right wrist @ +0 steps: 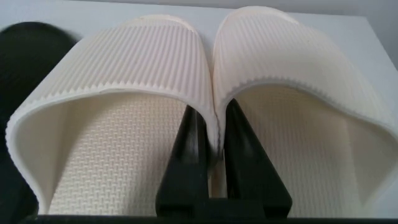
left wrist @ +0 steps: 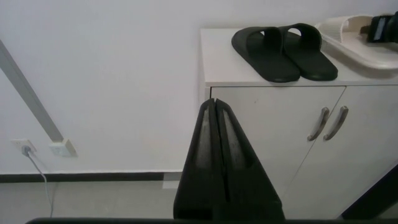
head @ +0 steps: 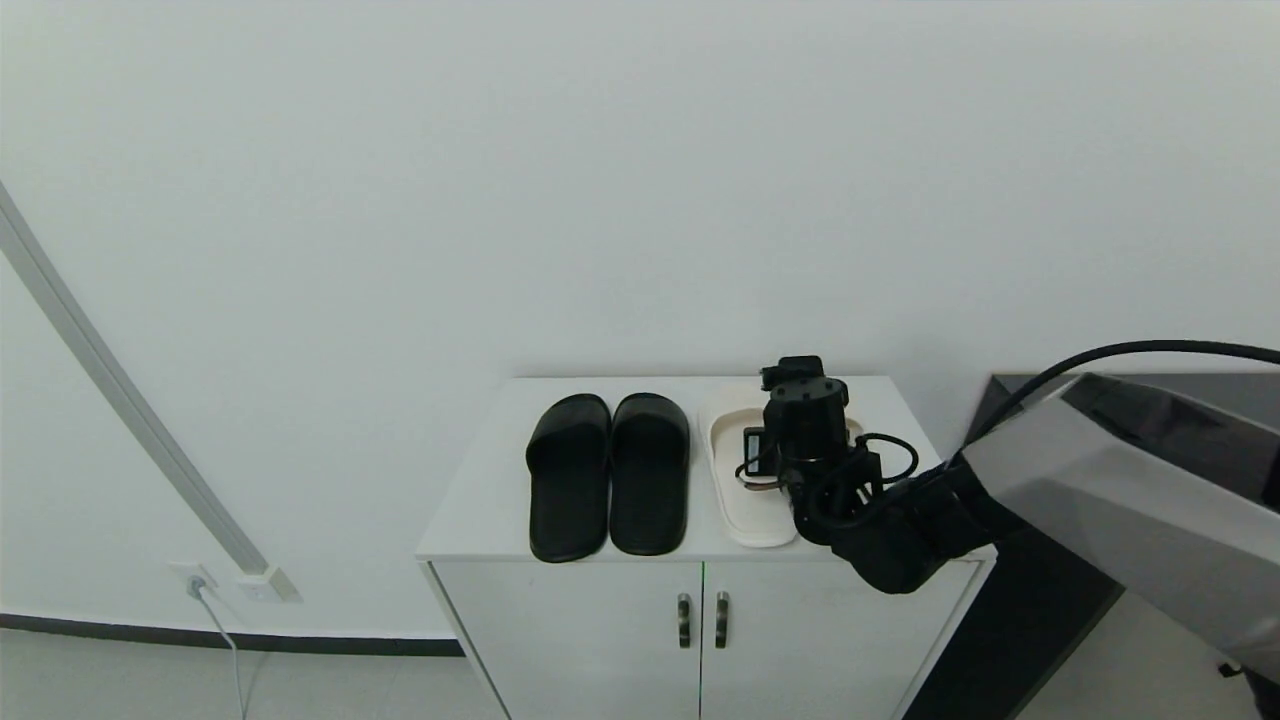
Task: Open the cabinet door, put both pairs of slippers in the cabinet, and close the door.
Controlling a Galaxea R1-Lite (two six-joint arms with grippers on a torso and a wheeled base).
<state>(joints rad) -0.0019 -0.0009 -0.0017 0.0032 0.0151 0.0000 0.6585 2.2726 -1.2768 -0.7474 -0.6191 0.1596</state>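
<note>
Plain white wall (head: 640, 180) with a grey diagonal conduit (head: 110, 385), a wall socket (head: 192, 577) with a white cable (head: 232, 650), dark baseboard (head: 200, 638), pale grey floor (head: 120, 690), dark furniture (head: 1030, 620) at right.

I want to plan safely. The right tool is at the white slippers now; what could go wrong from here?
The right tool pinches only the inner strap edges of the white slippers; one may slip out when lifted. The cabinet doors are closed, so the pair has nowhere to go.
</note>
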